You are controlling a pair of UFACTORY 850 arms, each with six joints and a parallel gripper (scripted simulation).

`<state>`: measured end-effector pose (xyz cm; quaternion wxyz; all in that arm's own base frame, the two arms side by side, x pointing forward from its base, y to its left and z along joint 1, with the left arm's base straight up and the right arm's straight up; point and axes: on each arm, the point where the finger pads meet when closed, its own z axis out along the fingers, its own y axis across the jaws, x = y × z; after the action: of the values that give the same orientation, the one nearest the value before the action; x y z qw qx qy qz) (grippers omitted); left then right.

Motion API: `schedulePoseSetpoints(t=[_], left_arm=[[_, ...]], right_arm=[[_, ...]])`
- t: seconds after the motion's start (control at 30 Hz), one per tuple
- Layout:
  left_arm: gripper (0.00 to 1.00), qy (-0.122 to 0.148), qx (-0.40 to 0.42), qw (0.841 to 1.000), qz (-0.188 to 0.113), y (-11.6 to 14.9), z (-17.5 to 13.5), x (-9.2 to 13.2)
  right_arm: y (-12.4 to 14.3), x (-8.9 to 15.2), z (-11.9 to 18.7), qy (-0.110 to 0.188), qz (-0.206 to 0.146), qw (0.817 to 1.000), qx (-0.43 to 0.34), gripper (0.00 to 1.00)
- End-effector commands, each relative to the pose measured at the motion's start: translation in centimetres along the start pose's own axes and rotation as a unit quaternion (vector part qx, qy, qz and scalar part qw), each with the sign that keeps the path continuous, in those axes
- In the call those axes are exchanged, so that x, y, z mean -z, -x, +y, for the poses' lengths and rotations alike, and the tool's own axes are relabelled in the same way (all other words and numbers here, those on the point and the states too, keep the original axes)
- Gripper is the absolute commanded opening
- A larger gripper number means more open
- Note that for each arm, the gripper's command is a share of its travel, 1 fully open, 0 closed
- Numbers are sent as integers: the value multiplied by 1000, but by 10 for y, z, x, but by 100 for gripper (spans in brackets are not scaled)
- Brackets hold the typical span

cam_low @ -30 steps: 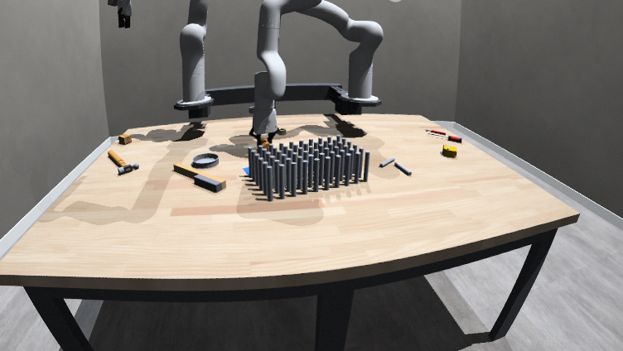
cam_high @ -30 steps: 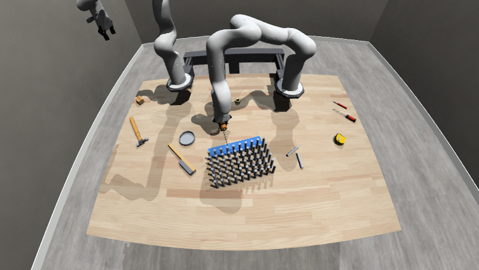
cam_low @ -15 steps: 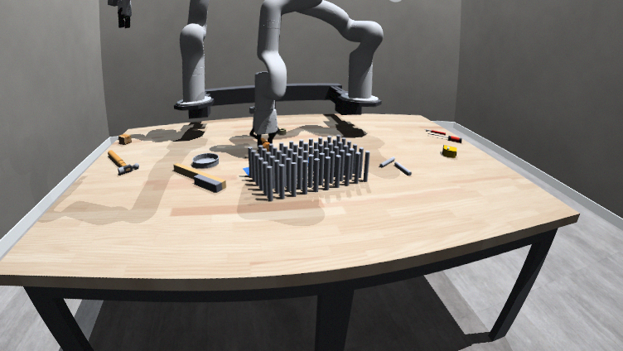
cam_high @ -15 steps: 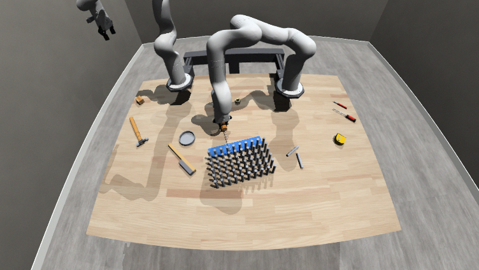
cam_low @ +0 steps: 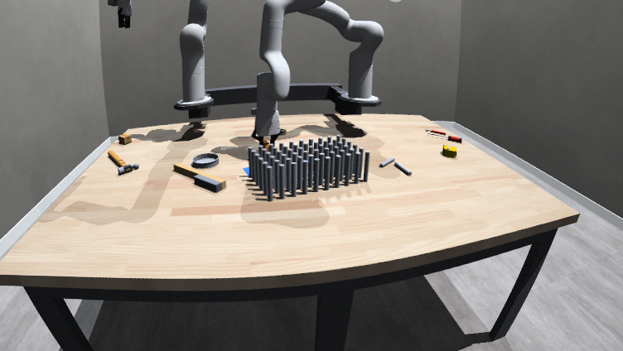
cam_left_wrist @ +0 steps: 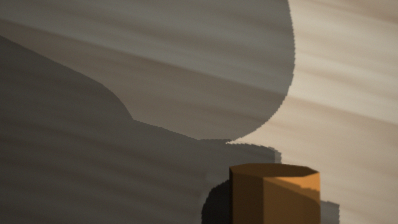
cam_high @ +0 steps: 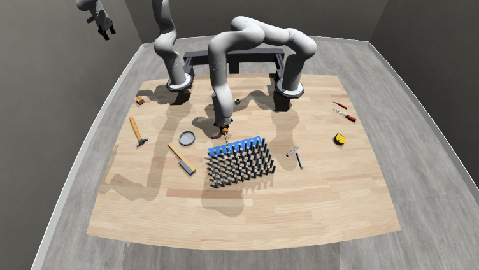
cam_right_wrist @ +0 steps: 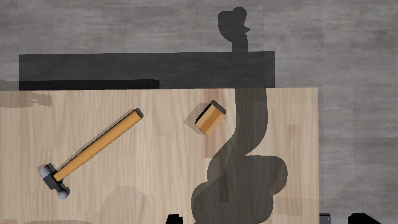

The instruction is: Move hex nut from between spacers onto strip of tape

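Pinching the pick's orange-brown handle (cam_high: 225, 130) (cam_low: 266, 144) (cam_left_wrist: 275, 197), the left gripper (cam_high: 224, 127) (cam_low: 263, 138) points down just behind the blue strip of tape (cam_high: 216, 149) (cam_low: 246, 171). From the handle, the pick's thin metal shaft (cam_high: 226, 137) slants over the strip to the nearest row of standing spacers (cam_high: 235, 179) (cam_low: 305, 174); its hook tip cannot be made out there. The hex nut cannot be made out among the spacers either — they stand too close together to tell where it lies. A small brass-coloured piece (cam_high: 237, 100) (cam_low: 282, 131) sits well apart from them, behind the left gripper.

The right gripper (cam_high: 109, 35) (cam_low: 124, 25) (cam_right_wrist: 268, 220) hangs high off to the side, its fingers spread and nothing between them. Its wrist view shows a hammer (cam_high: 135, 127) (cam_low: 117, 161) (cam_right_wrist: 100, 145) and a wooden block (cam_high: 139, 100) (cam_low: 125, 139) (cam_right_wrist: 210, 119) near one edge of the table (cam_high: 234, 231) (cam_low: 283, 248) (cam_left_wrist: 345, 50) (cam_right_wrist: 170, 165).

Two loose grey rods (cam_high: 299, 160) (cam_low: 403, 168) lie beside the spacers. Across from them are a round dish (cam_high: 186, 138) (cam_low: 205, 160) and a wooden-handled brush (cam_high: 179, 155) (cam_low: 200, 177). Farther out — past the rods — sit a yellow tape measure (cam_high: 339, 139) (cam_low: 449, 151) and a red-handled screwdriver (cam_high: 350, 118) (cam_low: 454, 139).

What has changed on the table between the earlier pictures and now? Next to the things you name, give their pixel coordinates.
The left tool (cam_high: 224, 128) (cam_low: 266, 141) has moved slightly toward the spacers (cam_high: 274, 169) (cam_low: 269, 183), carrying the pick (cam_high: 225, 130) (cam_low: 266, 145) (cam_left_wrist: 280, 200) with it. Nothing was newly gripped or let go. The spacers, the strip (cam_high: 246, 140) (cam_low: 246, 171) and the open right tool (cam_high: 109, 34) (cam_low: 124, 25) (cam_right_wrist: 267, 219) look unchanged.
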<state>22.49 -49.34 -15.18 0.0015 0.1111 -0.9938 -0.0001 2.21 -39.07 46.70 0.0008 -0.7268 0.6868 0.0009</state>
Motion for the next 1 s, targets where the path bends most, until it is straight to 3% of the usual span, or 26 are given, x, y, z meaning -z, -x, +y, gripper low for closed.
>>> schedulePoseSetpoints(t=[0.0, 0.97], left_arm=[[0, -1, 0, 1000, 0, 8, -1, 1], [0, -1, 0, 1000, 0, 13, -1, 1]], right_arm=[[0, 1, 0, 0, 1, 1000, 0, 100], [0, 1, 0, 0, 1, 1000, 0, 100]])
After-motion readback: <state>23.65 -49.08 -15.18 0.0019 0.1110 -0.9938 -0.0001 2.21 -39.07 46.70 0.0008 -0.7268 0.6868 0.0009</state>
